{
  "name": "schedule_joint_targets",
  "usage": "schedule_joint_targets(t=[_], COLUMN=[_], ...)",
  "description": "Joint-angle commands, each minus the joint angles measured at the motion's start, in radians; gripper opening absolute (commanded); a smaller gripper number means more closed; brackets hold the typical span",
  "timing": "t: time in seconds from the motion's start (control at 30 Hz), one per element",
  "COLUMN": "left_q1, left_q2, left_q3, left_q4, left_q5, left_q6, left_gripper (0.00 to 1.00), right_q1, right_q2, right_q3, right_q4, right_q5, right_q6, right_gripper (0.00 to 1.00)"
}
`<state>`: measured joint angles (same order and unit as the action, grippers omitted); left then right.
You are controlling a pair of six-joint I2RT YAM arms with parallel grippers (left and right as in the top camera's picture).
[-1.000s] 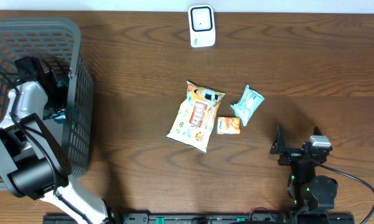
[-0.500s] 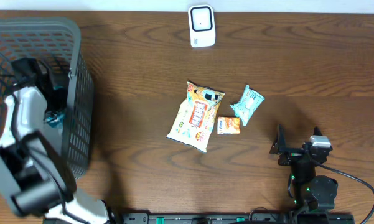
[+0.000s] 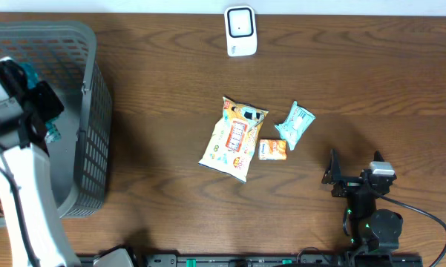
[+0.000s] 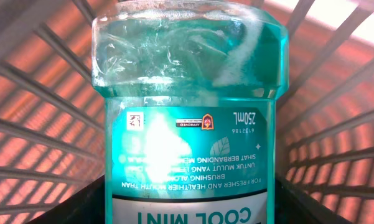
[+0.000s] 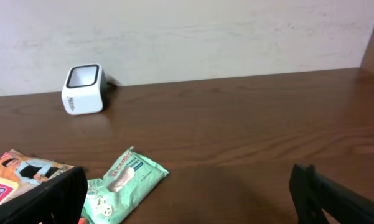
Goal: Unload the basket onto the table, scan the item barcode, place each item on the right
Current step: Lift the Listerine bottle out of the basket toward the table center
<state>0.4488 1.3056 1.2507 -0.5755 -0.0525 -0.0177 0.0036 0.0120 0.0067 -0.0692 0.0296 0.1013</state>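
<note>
The left claw is clenched on a clear teal mouthwash bottle and holds it inside the grey plastic mesh basket at the left edge of the brown wooden surface. In my left wrist view the bottle fills the picture and its label reads upside down. I can read "COOL MINT" in big dark letters, "250mL", and a line that begins "FOR FRESHER AND HEALTHIER MOUTH THAN BRUSHING ALONE". The smaller lines above it are partly lost in glare.

The right claw is released, its jaws standing wide apart, and it holds nothing. It is held up over the near right of the surface.

The white box-shaped barcode scanner stands at the far edge, well apart from the basket. In the middle lie an orange and white snack bag, a small orange packet touching its right side, and a mint-green wrapped packet just beside. Their print is too small for me to read.
</note>
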Motion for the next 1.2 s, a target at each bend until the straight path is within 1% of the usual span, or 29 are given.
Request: schedule_joint_targets(t=[0.0, 0.17, 0.2, 0.23, 0.33, 0.5, 0.6, 0.87, 1.0, 1.17], left_q1=[0.001, 0.001, 0.001, 0.001, -0.005, -0.064, -0.136, -0.378, -0.515, -0.663], left_q2=[-0.115, -0.242, -0.259, -0.299, -0.343, -0.37, -0.368, -0.324, -0.267, -0.151], left_q3=[0.022, 0.022, 0.022, 0.022, 0.022, 0.022, 0.021, 0.021, 0.021, 0.021], left_q4=[0.024, 0.024, 0.024, 0.028, 0.032, 0.031, 0.03, 0.002, 0.008, 0.053], left_q5=[-0.012, -0.003, 0.017, 0.071, 0.153, 0.277, 0.326, 0.329, 0.329, 0.328], left_q6=[-0.056, -0.075, -0.075, -0.101, -0.181, -0.263, -0.282, -0.299, -0.299, -0.3], left_gripper=[0.53, 0.53, 0.53, 0.53, 0.53, 0.53, 0.53, 0.53, 0.53, 0.53], right_q1=[-0.019, -0.019, -0.019, -0.019, -0.019, -0.019, -0.019, -0.019, -0.019, -0.019], right_q2=[-0.006, -0.006, -0.006, -0.006, -0.006, -0.006, -0.006, -0.006, -0.006, -0.006], right_q3=[-0.001, -0.001, -0.001, -0.001, -0.001, -0.001, -0.001, -0.001, -0.001, -0.001], right_q4=[-0.003, -0.003, -0.003, -0.003, -0.003, -0.003, -0.003, -0.003, -0.003, -0.003], right_q5=[-0.002, -0.002, -0.002, -0.002, -0.002, -0.002, -0.002, -0.002, -0.002, -0.002], right_q6=[-0.01, -0.01, -0.01, -0.01, -0.01, -0.01, -0.01, -0.01, -0.01, -0.01], right_gripper=[0.99, 0.99, 0.99, 0.99, 0.99, 0.99, 0.99, 0.99, 0.99, 0.99])
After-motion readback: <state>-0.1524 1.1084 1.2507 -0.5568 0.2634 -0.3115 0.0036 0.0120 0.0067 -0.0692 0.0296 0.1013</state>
